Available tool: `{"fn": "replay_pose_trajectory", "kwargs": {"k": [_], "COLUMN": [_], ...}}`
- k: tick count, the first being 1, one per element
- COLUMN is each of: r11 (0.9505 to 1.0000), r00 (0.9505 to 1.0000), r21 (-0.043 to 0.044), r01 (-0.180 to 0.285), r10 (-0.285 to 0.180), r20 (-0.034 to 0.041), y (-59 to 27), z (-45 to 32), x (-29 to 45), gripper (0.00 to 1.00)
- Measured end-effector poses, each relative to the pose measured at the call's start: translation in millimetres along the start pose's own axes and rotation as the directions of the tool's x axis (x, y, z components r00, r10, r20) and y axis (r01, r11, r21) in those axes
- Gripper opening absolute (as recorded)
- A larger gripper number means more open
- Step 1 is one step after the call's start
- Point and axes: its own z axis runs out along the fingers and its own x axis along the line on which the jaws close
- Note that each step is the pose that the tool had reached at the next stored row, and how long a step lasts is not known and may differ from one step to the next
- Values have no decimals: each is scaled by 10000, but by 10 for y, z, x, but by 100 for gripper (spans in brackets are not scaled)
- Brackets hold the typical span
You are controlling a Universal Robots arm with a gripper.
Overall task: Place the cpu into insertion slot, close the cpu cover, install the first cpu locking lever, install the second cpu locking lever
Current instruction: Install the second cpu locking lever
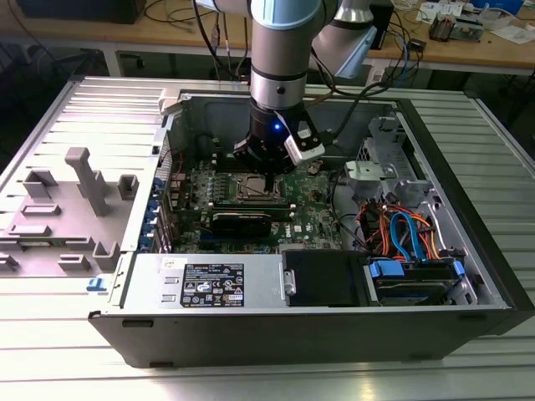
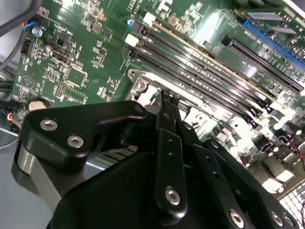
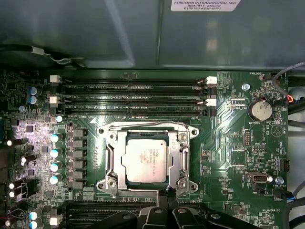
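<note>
Your exterior view shows bright glare across the ribbed table [image 1: 75, 368]; the case interior [image 1: 251, 200] sits dim; the motherboard [image 3: 238, 143] is evenly lit, reflections glinting.

Electronics lab: cluttered workbenches [image 1: 468, 46], opened computer case [image 1: 334, 251]

cpu [image 3: 145, 161] sits in insertion slot [image 3: 112, 161], cpu cover [image 3: 182, 151] down around it. Memory slots [image 3: 136, 98] run beside the socket on the motherboard [image 3: 238, 157]. Gripper [image 3: 167, 193] at the socket's edge. In exterior view, drive bay [image 1: 414, 280] at the exterior view's right.
</note>
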Motion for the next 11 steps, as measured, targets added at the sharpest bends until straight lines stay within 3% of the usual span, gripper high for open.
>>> {"fn": "replay_pose_trajectory", "kwargs": {"k": [2, 4, 11], "r11": [10000, 10000, 10000], "r00": [10000, 10000, 10000], "r21": [1, 0, 1], "r01": [1, 1, 2], "r10": [-1, -1, -2], "r20": [-1, 0, 0], "y": [-2, -79, -93], "z": [-1, 2, 2], "x": [0, 1, -10], "gripper": [11, 11, 11]}}
